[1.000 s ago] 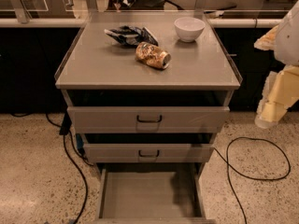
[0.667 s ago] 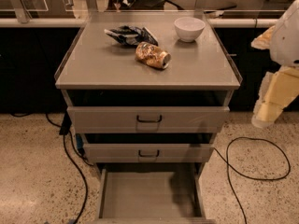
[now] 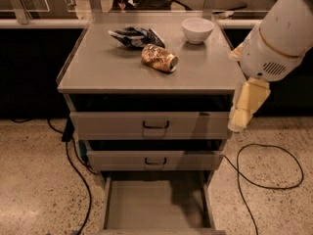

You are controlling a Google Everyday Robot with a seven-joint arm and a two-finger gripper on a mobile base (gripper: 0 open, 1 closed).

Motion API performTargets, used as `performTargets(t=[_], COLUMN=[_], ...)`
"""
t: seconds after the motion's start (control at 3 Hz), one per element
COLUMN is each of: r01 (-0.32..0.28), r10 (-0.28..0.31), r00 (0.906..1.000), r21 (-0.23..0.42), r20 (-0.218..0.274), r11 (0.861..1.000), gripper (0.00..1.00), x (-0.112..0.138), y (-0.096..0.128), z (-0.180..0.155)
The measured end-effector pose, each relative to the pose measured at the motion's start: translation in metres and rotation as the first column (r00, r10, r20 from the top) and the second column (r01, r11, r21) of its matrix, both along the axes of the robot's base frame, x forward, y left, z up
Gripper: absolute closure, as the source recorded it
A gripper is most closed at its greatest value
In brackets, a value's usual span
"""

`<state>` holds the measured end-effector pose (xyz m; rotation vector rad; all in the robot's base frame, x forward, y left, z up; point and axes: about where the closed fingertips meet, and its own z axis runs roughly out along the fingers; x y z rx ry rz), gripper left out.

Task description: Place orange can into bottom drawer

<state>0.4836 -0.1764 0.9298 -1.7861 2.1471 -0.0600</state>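
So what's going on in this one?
A one-armed robot is to put the orange can into the bottom drawer. The can lies on its side on the cabinet top, near a snack bag and a white bowl. The drawer is pulled open. The gripper hangs beside the cabinet's right edge, well apart from the can.

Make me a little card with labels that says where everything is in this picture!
Orange can: lying on its side on the cabinet top, near the middle
Snack bag: just behind the can
White bowl: back right of the top
Bottom drawer: pulled open, nothing inside
Gripper: hanging beside the cabinet's right edge, away from the can
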Motion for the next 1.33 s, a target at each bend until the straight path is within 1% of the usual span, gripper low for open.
performTargets(t=[0.33, 0.67, 1.0, 1.33], r01=[-0.051, -0.099, -0.149, -0.202], r10=[0.051, 0.098, 0.145, 0.195], r00=[0.9982, 0.9930, 0.9848, 0.9772], r21=[0.010, 0.015, 0.033, 0.085], r20=[0.032, 0.067, 0.096, 0.083], r11=[0.999, 0.995, 0.988, 0.976], gripper=[0.00, 0.00, 0.00, 0.00], x=[0.036, 0.075, 0.113, 0.154], y=[0.019, 0.038, 0.064, 0.109], z=[-0.011, -0.013, -0.010, -0.028])
